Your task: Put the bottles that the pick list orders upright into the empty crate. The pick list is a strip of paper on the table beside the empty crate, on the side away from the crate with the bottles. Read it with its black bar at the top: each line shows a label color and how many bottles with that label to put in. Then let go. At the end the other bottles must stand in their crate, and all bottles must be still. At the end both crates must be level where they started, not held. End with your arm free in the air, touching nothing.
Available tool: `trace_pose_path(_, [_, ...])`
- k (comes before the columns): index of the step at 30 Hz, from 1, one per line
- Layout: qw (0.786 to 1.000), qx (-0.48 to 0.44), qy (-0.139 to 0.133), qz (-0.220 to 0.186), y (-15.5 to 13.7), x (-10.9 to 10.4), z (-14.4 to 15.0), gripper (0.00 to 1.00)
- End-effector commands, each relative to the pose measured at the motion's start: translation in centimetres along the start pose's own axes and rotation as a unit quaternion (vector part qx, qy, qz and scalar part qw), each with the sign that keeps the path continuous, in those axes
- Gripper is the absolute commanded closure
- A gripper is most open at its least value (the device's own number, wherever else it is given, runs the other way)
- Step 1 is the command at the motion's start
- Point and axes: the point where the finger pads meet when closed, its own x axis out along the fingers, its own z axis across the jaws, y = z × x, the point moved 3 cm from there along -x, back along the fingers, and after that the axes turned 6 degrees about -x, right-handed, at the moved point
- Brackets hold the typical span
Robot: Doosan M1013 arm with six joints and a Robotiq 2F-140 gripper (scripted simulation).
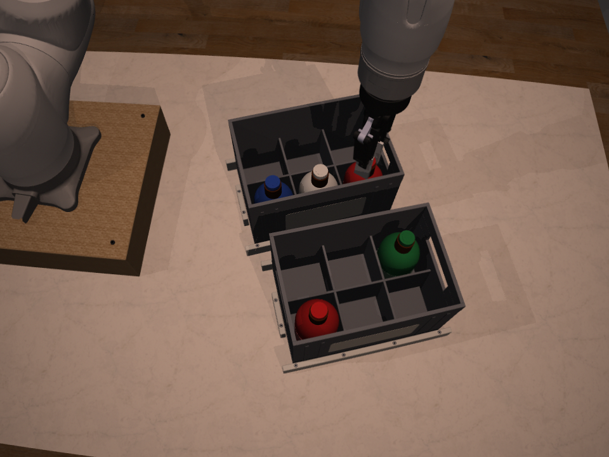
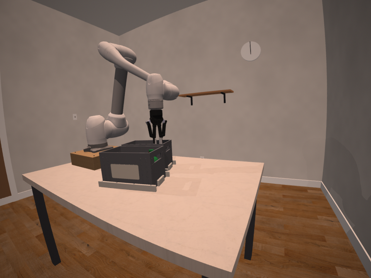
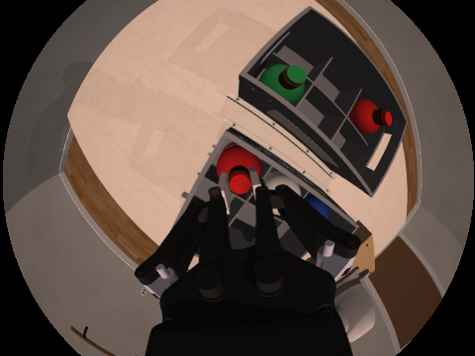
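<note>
Two dark crates stand side by side on the table. The far crate (image 1: 314, 162) holds a blue bottle (image 1: 271, 189), a white bottle (image 1: 318, 179) and a red bottle (image 1: 359, 176) in its front row. My gripper (image 1: 366, 164) reaches down into the far crate's front right cell and is shut on this red bottle's cap, as the wrist view (image 3: 240, 186) also shows. The bottle sits low in its cell. The near crate (image 1: 366, 285) holds a green bottle (image 1: 399, 251) in its back right cell and another red bottle (image 1: 317, 318) in its front left cell. I cannot read a pick list.
The arm's base stands on a wooden block (image 1: 83, 189) at the left. Pale strip-shaped patches lie on the table to the right of each crate (image 1: 430, 155) (image 1: 491, 273). The far crate's back row and several cells of the near crate hold nothing.
</note>
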Motion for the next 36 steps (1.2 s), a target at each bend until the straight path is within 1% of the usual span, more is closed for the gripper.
trace_pose_path(1, [1.000, 0.000, 0.000, 0.000, 0.0, 0.2, 0.0, 0.62])
trace_pose_path(28, [1.000, 0.000, 0.000, 0.000, 0.0, 0.2, 0.0, 0.62])
trace_pose_path(30, [1.000, 0.000, 0.000, 0.000, 0.0, -0.3, 0.0, 0.62])
trace_pose_path(32, [1.000, 0.000, 0.000, 0.000, 0.0, -0.3, 0.0, 0.62])
trace_pose_path(36, [1.000, 0.000, 0.000, 0.000, 0.0, -1.4, 0.0, 0.62])
